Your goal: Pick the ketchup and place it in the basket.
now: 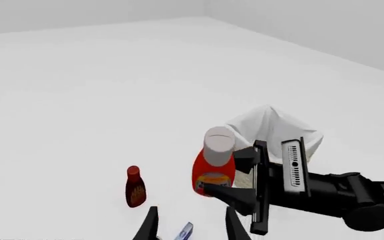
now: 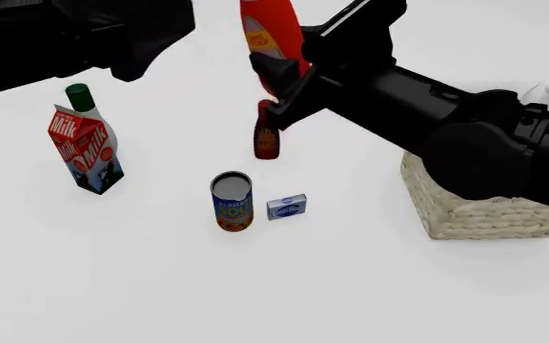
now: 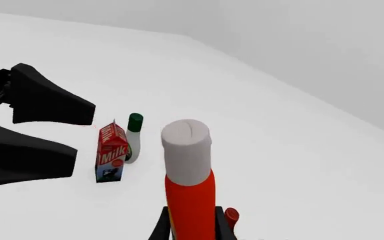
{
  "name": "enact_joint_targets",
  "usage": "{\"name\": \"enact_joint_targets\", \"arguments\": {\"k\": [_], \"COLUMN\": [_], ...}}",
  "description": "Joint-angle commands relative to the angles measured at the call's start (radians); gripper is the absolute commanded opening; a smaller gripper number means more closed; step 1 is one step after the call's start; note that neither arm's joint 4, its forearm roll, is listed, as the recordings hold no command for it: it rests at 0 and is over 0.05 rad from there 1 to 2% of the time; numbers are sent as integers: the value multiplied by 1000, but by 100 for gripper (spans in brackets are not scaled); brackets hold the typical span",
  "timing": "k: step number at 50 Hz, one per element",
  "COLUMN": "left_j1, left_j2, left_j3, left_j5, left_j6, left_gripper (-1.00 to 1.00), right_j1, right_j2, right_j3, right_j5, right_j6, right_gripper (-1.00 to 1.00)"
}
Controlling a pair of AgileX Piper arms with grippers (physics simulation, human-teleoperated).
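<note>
Your right gripper (image 2: 277, 84) is clamped on the ketchup (image 2: 271, 39), fingers either side of the lower body of the bottle. The right wrist view confirms it: both fingertips hug the red body, grey-white cap (image 3: 186, 150) toward the camera. The bottle is held upright and lifted clear of the table (image 2: 160, 286); in the front view its top runs out of frame.

Your left gripper (image 1: 188, 227) hangs above the table with its fingers apart, nothing between them; only the two tips show in its wrist view. In the front view the left arm (image 2: 74, 36) is a dark mass at the upper left.

Basket (image 2: 475, 204): on the table at the right, partly hidden by the right arm. White lining (image 1: 272, 127) shows in the left wrist view, just behind the ketchup as seen from there. Ketchup is not in it; it hangs up and to the left of the basket.

On the table:
- maroon bottle (image 2: 266, 139), upright, below the held ketchup
- soup can (image 2: 231, 202), centre
- small blue box (image 2: 286, 207), just beside the can on its right
- milk carton (image 2: 83, 151), left, with a green-capped bottle (image 2: 81, 96) right behind it
</note>
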Motion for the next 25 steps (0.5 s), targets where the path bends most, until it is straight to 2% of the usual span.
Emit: {"name": "enact_joint_targets", "arguments": {"k": [1,9,15,25], "left_j1": [50,119,229,321], "left_j2": [-26,-64,-121,-170], "left_j3": [30,84,170,219], "left_j5": [-24,-69,-143,-155], "left_j6": [10,37,92,69], "left_gripper": [100,100,100,100], "right_j1": [-41,-79,-128,-178], "right_j2": [-27,-47,-82,-126], "right_j3": [3,8,18,35], "right_j5": [5,11,22,39], "right_j6": [21,22,31,38], "right_gripper": [-100,-100,-100,-100]}}
